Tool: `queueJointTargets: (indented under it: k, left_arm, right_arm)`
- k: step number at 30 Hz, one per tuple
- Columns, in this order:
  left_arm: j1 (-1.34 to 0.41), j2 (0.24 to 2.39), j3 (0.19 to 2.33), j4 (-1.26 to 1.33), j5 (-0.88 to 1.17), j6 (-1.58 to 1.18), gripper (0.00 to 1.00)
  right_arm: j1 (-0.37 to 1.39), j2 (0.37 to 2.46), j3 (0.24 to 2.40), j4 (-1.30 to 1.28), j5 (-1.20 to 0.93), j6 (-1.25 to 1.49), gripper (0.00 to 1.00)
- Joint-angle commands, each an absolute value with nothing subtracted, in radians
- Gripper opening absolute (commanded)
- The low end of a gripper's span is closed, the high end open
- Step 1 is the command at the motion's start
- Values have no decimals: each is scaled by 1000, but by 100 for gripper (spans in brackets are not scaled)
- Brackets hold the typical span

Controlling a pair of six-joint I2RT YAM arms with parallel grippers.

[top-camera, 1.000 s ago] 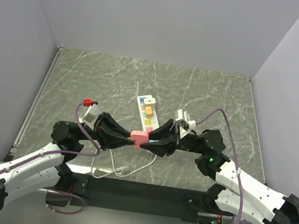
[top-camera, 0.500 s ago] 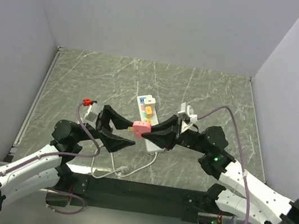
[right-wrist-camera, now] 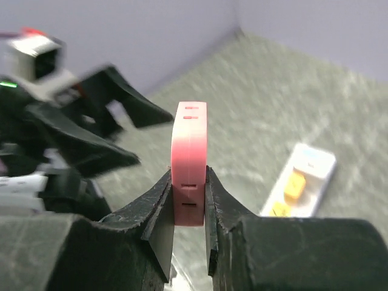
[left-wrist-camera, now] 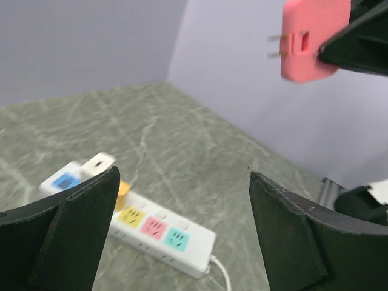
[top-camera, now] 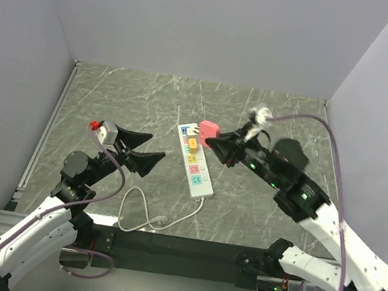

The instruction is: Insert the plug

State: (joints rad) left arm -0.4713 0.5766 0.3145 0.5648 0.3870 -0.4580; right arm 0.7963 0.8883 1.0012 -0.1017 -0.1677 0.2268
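Observation:
My right gripper (top-camera: 215,141) is shut on a pink plug (top-camera: 208,130) and holds it in the air over the far end of the white power strip (top-camera: 195,162). In the right wrist view the pink plug (right-wrist-camera: 189,151) stands edge-on between the two pads, with the strip (right-wrist-camera: 300,182) below to the right. My left gripper (top-camera: 157,147) is open and empty, left of the strip. From the left wrist the plug (left-wrist-camera: 312,37) shows two metal prongs pointing left, high above the strip (left-wrist-camera: 154,233).
An orange plug (top-camera: 191,144) sits in a socket near the strip's far end. The strip's white cable (top-camera: 147,208) curls on the marble tabletop toward the near edge. Grey walls close in the left, right and far sides.
My left gripper opened, let go of the pink plug and drew back to the left. My right gripper carried the plug away toward the far end of the strip.

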Motion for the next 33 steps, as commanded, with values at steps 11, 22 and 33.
queueJointTargets:
  k: [11, 22, 33]
  left_arm:
    - [-413, 612, 325, 479, 275, -423, 93]
    - [-394, 650, 318, 482, 262, -431, 93]
    - [-373, 643, 305, 482, 259, -440, 93]
  right_arm:
    - [727, 1498, 1380, -669, -123, 213, 0]
    - [693, 1792, 1615, -917, -170, 204, 0]
    - [678, 1833, 1594, -965, -149, 221, 0]
